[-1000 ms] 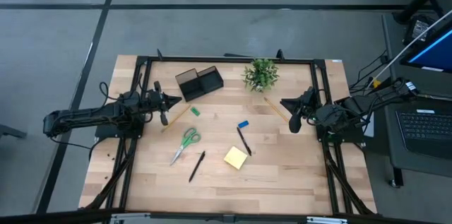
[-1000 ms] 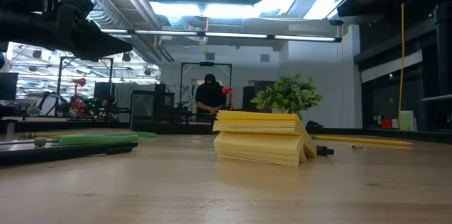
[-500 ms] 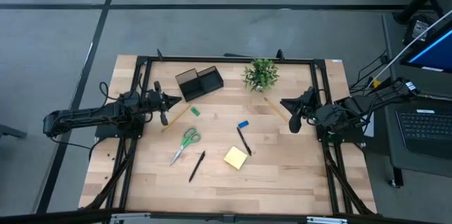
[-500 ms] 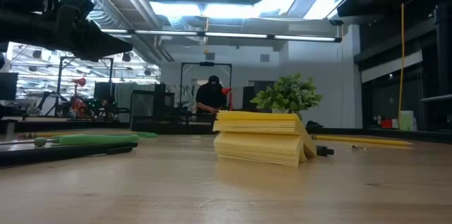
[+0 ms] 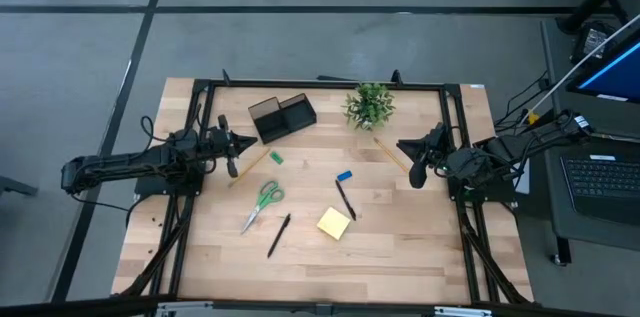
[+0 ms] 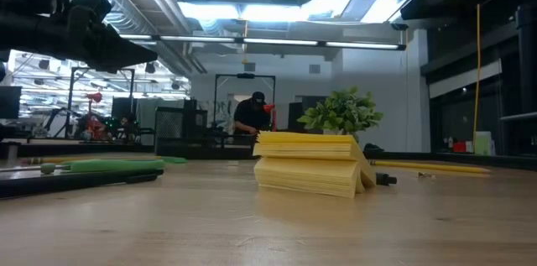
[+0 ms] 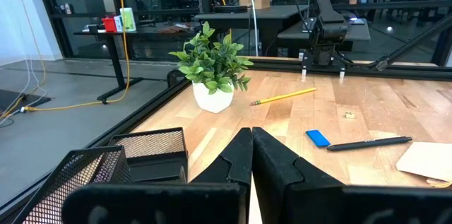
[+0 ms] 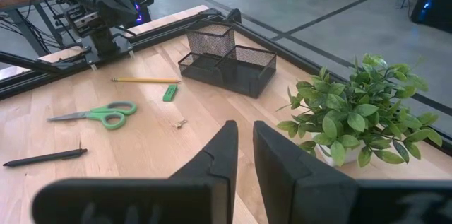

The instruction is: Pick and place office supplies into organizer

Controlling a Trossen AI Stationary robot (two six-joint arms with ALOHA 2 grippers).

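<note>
Green-handled scissors [image 5: 264, 200] lie flat mid-table, well short of the organizer [image 5: 282, 117] at the back. They look stiff, light, slick on the blades; I judge the handle loops the best hold. My left claw [image 5: 236, 143] waits at the left edge, fingers together; my right claw [image 5: 409, 149] at the right edge, fingers slightly apart.

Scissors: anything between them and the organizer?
Yes, the small green block. The scissors lie flat toward the table's front, the organizer at the back. Near that line are the small green block, flat on the wood and right between the two, and the end of a pencil.
</note>
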